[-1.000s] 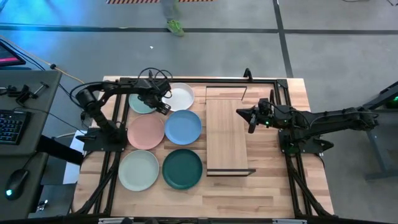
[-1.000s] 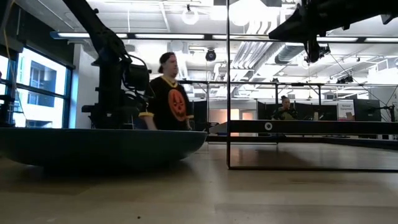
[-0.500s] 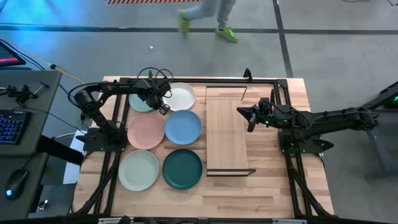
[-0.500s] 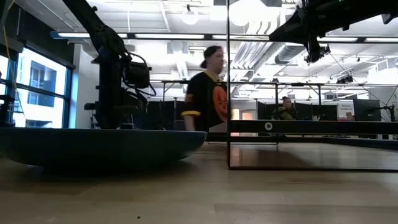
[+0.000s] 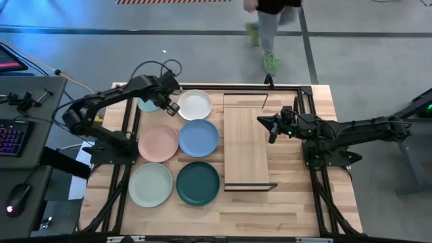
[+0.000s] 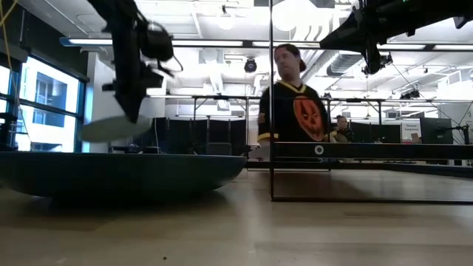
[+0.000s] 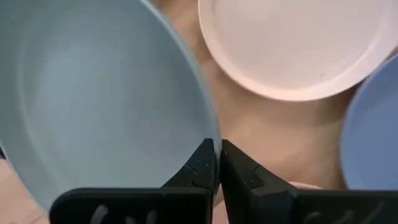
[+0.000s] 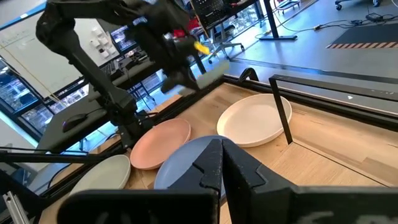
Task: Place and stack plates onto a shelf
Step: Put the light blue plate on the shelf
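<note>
My left gripper (image 5: 167, 102) hangs over the table's far left, shut on a pale green plate (image 7: 93, 93) that is off the table and tilted in the low view (image 6: 117, 127). Flat on the table lie the white plate (image 5: 194, 104), pink plate (image 5: 158, 143), blue plate (image 5: 198, 137), dark teal plate (image 5: 198, 183) and a second pale green plate (image 5: 151, 184). The light-wood shelf (image 5: 246, 145) stands to their right with nothing on it. Above the shelf's right edge, my right gripper (image 5: 271, 128) is shut and holds nothing. My left gripper pinches the pale green plate's rim (image 7: 211, 134) between its two fingers, one on the plate's inner face and one on its underside. The fingers come steeply from above. The plate is lifted clear and slopes down away from the fingers (image 6: 137, 111).
Black frame rails (image 5: 297, 88) run along the table's far and side edges. The shelf's thin black end post (image 6: 271, 100) rises in the low view. A person (image 6: 295, 103) walks behind the far edge. A desk with a keyboard (image 5: 13, 135) stands to the left.
My left gripper has risen from the table's far left, and the pale green plate that lay there has come up with it, now clear of the table and tilted. The person behind the table has walked toward the right.
</note>
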Robot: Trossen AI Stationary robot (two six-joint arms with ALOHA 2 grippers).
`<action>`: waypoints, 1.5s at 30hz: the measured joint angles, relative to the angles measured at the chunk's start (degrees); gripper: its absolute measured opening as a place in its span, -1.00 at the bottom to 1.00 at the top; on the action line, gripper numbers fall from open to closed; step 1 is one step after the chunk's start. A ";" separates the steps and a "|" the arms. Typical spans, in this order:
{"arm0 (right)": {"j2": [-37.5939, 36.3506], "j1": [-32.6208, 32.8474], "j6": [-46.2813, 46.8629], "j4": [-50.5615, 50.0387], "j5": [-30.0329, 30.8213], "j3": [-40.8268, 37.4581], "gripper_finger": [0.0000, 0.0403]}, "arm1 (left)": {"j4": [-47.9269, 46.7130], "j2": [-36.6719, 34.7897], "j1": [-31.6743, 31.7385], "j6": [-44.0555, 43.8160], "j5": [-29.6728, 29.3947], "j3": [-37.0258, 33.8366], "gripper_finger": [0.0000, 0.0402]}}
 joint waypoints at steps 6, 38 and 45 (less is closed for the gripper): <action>0.00 0.02 0.07 0.26 0.00 0.00 -1.00 | -1.93 -4.47 -2.60 -0.75 -0.26 4.45 -1.00; -4.90 0.02 -12.67 4.24 -2.60 8.60 -1.00 | 3.57 18.97 -49.52 16.75 -1.42 26.15 -1.00; -7.76 0.00 -19.23 -4.69 -2.60 14.60 -1.00 | 4.03 32.37 -47.28 23.60 -3.91 38.28 -1.00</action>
